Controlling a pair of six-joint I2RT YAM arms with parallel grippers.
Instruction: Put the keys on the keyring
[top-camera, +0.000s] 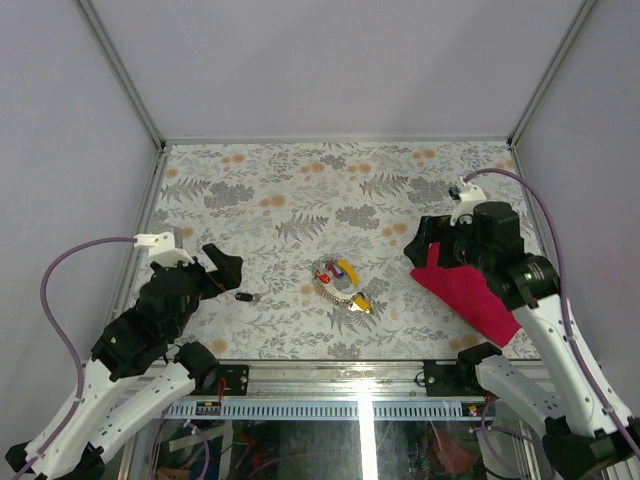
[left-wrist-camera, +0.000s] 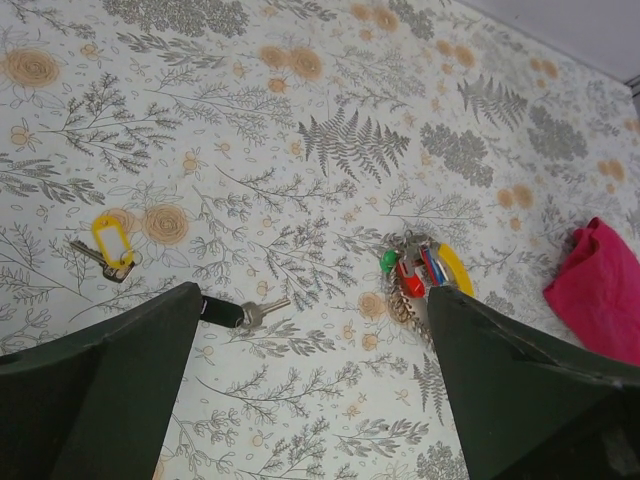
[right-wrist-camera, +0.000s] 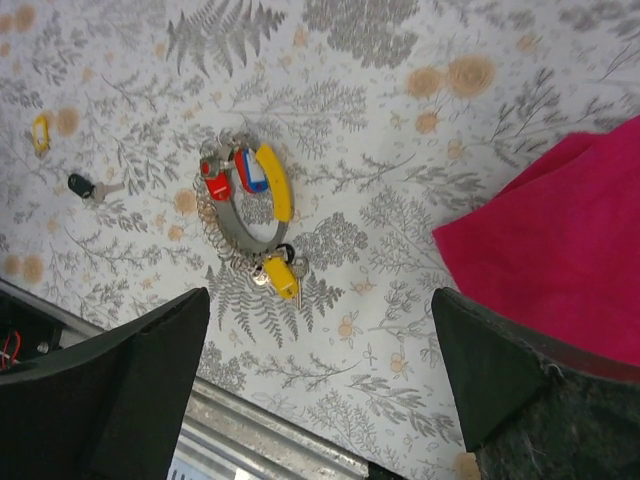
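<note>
The keyring (right-wrist-camera: 232, 226), a grey loop with a wire coil, lies mid-table with red (right-wrist-camera: 215, 186), blue (right-wrist-camera: 252, 172) and yellow (right-wrist-camera: 276, 184) key heads bunched on it and a yellow-headed key (right-wrist-camera: 283, 276) at its near end. In the top view this cluster (top-camera: 335, 279) lies between the arms. A black-headed key (left-wrist-camera: 226, 312) lies alone left of it, just past my left gripper (left-wrist-camera: 312, 300), which hangs open and holds nothing. A yellow-tagged key (left-wrist-camera: 112, 243) lies further left. My right gripper (right-wrist-camera: 320, 300) is open and holds nothing, hovering between the cluster and the cloth.
A magenta cloth (top-camera: 472, 293) lies on the right of the table, partly under my right arm. The metal front rail (top-camera: 340, 375) runs along the near edge. Grey walls close in the floral tabletop (top-camera: 300, 190) on three sides.
</note>
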